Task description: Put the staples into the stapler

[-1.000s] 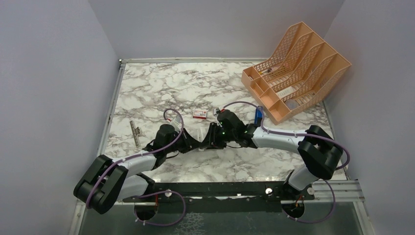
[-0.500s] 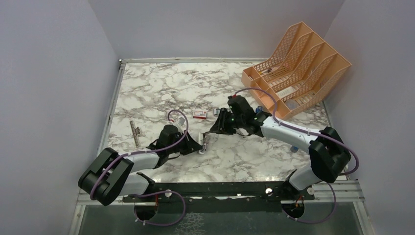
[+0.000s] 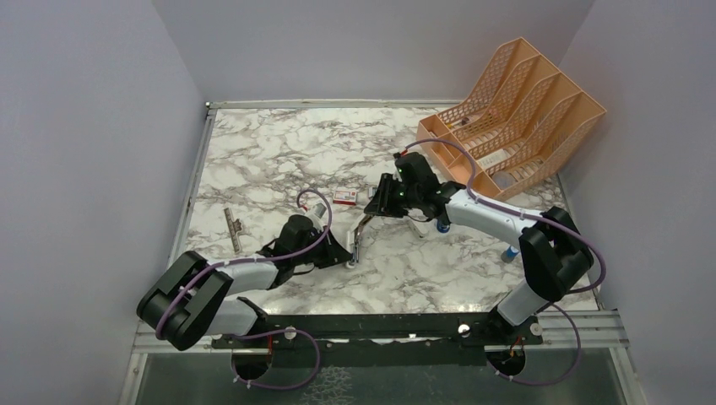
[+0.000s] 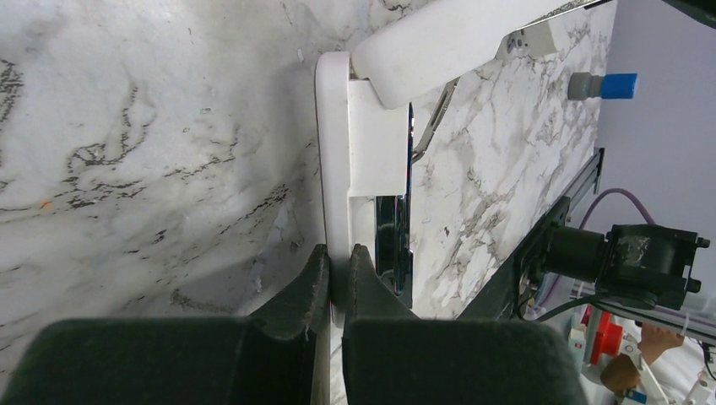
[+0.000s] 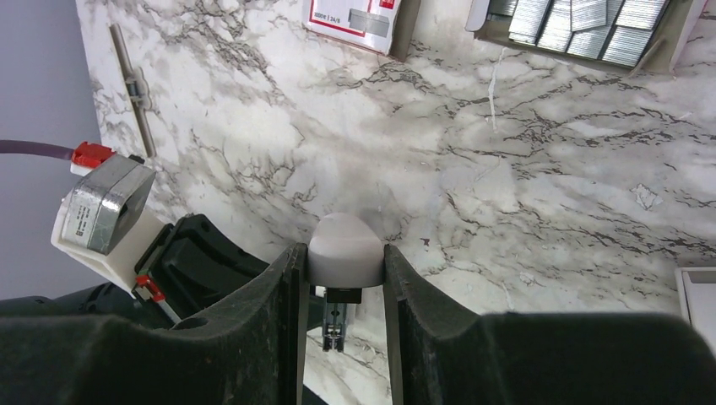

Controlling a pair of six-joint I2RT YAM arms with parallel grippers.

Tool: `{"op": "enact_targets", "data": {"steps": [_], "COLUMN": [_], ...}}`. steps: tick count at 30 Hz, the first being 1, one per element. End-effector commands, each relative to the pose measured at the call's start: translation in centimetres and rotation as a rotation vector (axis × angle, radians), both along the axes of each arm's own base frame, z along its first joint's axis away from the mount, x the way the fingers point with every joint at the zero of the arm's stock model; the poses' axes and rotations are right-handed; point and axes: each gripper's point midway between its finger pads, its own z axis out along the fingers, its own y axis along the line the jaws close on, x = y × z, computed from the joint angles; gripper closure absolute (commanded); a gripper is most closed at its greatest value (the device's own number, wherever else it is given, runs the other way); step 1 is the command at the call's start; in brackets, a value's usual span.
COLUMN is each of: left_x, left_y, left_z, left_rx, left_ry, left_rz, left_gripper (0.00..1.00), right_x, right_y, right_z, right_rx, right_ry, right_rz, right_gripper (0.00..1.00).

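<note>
The stapler [image 3: 358,240] is held open between both arms, near the middle of the worktop [image 3: 279,152].
It is spread at its hinge: the left jaws are closed tight on the edge of its white base, and the right jaws pinch the rounded end of its upper half. The staples [image 5: 574,18] lie in an open tray [image 5: 478,17] beside the red-and-white box [image 5: 353,18].

The marbled table [image 3: 279,152] carries an orange file rack [image 3: 507,126], a red-and-white box [image 3: 344,197] and a grey metal strip [image 3: 234,229].
</note>
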Motion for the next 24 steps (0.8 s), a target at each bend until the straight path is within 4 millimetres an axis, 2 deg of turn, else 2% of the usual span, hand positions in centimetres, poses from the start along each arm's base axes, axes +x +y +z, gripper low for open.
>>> {"op": "enact_targets", "data": {"steps": [1,8,15,20,24], "left_x": [-0.5,0.0,0.8,0.9,0.9], "left_y": [-0.8,-0.9,-1.3,-1.4,-1.3], "left_z": [1.7,1.9,2.0,1.5,1.2], "left_rx": [-0.035,-0.04,-0.038,-0.03,-0.024], "left_ry": [-0.066,-0.06,-0.047,-0.022,-0.012], "left_rz": [-0.066,-0.046,-0.025,-0.021,-0.011], "left_gripper": [1.0,1.0,1.0,1.0,1.0], "right_x": [1.8,0.6,-2.4,-3.7,-4.5], "right_y": [-0.7,0.3,2.1,2.5,3.1], "right_z": [-0.4,-0.2,-1.2,-1.7,-2.4], "right_rx": [-0.023,0.027,0.155,0.153,0.133], "right_ry": [-0.081,-0.051,0.009,0.012,0.019], "right_rz": [-0.004,0.072,0.212,0.218,0.201], "right_gripper": [0.65,0.53,0.42,0.26,0.23]}}
